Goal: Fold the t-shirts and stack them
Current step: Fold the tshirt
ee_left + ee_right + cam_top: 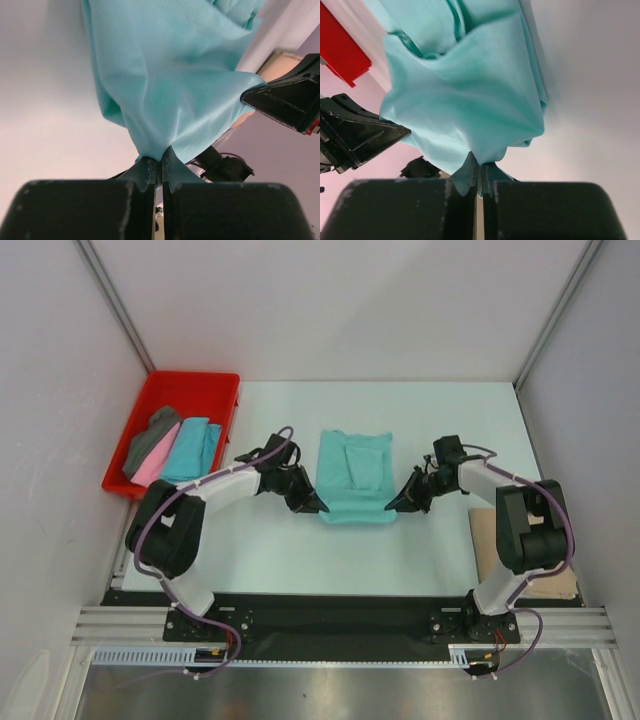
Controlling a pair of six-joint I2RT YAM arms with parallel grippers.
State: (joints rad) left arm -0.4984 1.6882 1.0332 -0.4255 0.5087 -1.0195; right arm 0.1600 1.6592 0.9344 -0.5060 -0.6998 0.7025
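Note:
A mint green t-shirt (353,476) lies part-folded in the middle of the white table. My left gripper (318,507) is shut on its near left corner, my right gripper (392,506) on its near right corner. In the left wrist view the cloth (170,80) bunches up from the shut jaws, with the right gripper (255,96) beyond it. The right wrist view shows the same shirt (465,100) pinched between shut jaws. Turquoise (191,448), pink (150,462) and dark grey (147,438) t-shirts lie in the red tray (190,390). A tan cardboard sheet (484,536) lies under the right arm.
The red tray stands at the back left of the table. Grey walls close in the left, back and right sides. The arms' bases sit on a black rail (330,615) at the near edge.

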